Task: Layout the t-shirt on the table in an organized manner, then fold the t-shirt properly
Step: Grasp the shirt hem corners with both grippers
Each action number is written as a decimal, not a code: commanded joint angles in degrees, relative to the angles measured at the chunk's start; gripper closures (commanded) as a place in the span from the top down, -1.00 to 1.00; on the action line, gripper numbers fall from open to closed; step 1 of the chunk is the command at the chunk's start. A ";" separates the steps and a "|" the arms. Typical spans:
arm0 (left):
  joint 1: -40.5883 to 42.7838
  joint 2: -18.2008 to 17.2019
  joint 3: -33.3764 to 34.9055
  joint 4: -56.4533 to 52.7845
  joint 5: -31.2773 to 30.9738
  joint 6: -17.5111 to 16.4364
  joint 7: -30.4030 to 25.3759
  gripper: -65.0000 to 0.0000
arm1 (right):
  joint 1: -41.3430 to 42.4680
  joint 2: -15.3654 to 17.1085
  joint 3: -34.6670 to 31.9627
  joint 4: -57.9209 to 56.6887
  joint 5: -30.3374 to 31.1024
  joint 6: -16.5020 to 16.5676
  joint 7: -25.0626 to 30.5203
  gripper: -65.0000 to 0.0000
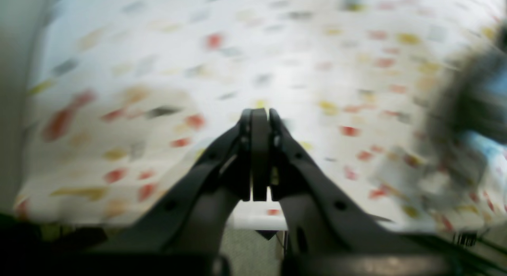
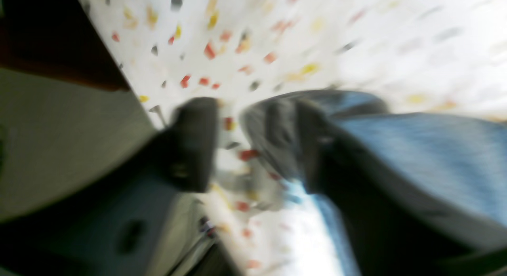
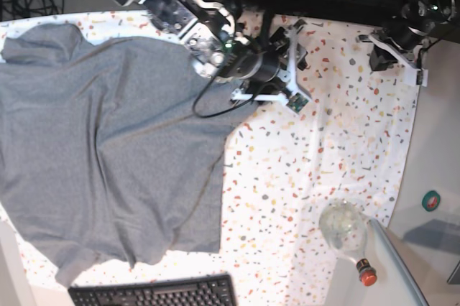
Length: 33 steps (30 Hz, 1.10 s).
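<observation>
The grey t-shirt (image 3: pixel 108 148) lies loosely spread over the left half of the speckled table (image 3: pixel 323 155), with wrinkles and an uneven right edge. My right gripper (image 3: pixel 300 69) hovers just past the shirt's upper right edge, over bare cloth. In the blurred right wrist view its fingers (image 2: pixel 194 141) stand apart with table and the shirt's edge between them, and the t-shirt (image 2: pixel 427 157) shows behind the right-hand finger. My left gripper (image 3: pixel 381 54) is at the far right back of the table, away from the shirt. In the left wrist view the left gripper (image 1: pixel 259 113) is shut on nothing.
A black keyboard (image 3: pixel 154 293) lies at the front edge below the shirt. A clear glass bottle (image 3: pixel 343 228) with a red cap lies at the front right. Cables and dark equipment line the back edge. The table's right edge runs close beside my left arm.
</observation>
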 commanded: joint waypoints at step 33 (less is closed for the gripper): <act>-10.37 12.30 10.10 -15.60 -0.90 -12.36 -1.02 0.37 | -11.99 15.76 29.23 10.87 0.38 0.21 5.46 0.05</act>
